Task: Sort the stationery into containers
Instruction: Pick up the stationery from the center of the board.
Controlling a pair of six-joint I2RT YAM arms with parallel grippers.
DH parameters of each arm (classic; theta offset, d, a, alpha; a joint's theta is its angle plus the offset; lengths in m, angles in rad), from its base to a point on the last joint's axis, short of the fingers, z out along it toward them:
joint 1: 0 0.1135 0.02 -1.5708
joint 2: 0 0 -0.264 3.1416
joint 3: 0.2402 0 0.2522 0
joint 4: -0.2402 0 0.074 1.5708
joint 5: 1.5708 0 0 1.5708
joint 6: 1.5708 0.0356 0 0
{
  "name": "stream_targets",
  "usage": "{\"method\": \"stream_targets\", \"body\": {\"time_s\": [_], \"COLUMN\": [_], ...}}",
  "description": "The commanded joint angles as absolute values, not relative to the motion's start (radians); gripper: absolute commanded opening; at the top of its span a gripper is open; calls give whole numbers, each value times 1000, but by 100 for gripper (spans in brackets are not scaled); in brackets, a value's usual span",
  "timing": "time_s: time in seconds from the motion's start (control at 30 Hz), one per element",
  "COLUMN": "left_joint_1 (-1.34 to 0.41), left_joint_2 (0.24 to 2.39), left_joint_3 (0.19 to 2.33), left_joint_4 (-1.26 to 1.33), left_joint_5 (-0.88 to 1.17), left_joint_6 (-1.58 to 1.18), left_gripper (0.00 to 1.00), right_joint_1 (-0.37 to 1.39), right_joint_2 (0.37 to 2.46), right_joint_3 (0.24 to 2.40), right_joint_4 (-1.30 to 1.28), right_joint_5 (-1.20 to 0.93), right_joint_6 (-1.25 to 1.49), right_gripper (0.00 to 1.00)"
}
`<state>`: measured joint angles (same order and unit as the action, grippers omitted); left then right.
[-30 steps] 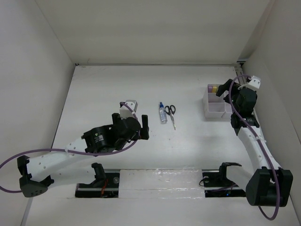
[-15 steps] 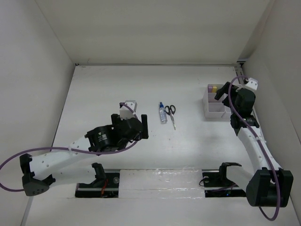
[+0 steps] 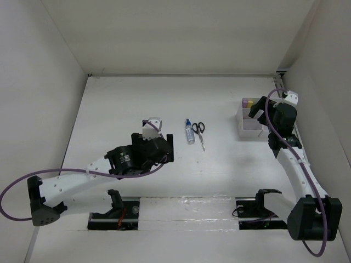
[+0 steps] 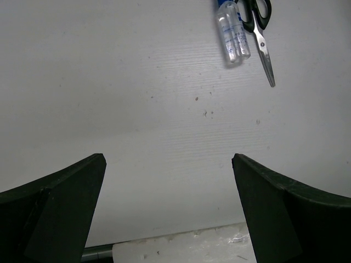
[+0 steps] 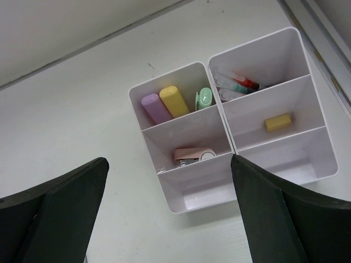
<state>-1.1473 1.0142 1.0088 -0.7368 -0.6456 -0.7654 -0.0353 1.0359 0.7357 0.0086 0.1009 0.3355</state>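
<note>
A small blue-capped bottle and black-handled scissors lie side by side mid-table. They also show at the top of the left wrist view, the bottle left of the scissors. My left gripper is open and empty, just left of the bottle and nearer to me. The white organizer stands at the right. In it are purple, yellow and green sticks, pens, a yellow block and a pink item. My right gripper hangs open and empty over it.
White walls close in the table on the left, back and right. A metal rail runs along the right wall behind the organizer. The arm bases and a taped strip line the near edge.
My left gripper has barely moved. My right gripper has shifted slightly towards me over the organizer. The stationery has not moved.
</note>
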Motion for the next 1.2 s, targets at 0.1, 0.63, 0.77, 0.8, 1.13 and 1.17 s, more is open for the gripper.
{"method": "stream_targets", "body": {"time_s": [0.1, 0.63, 0.77, 0.8, 1.13, 1.17], "left_joint_1": [-1146, -1146, -1146, -1146, -1103, -1103], "left_joint_2": [1019, 1037, 1046, 1046, 1075, 1075], "left_joint_3": [1043, 1043, 1043, 1043, 1034, 1034], "left_joint_4": [-755, -764, -764, -764, -785, -801], "left_joint_5": [-681, -681, -690, -690, -689, -689], "left_joint_6": [-787, -840, -871, -871, -960, -978], "left_gripper": [99, 99, 99, 99, 99, 99], "right_joint_1": [-26, -26, -15, -3, 17, 35], "right_joint_2": [1015, 1006, 997, 997, 1006, 1006], "right_joint_3": [750, 750, 750, 750, 801, 801], "right_joint_4": [20, 11, -38, -38, -100, -100], "right_joint_5": [110, 91, 133, 161, 26, 8], "right_joint_6": [324, 333, 359, 359, 364, 364], "right_gripper": [100, 100, 100, 100, 100, 100]}}
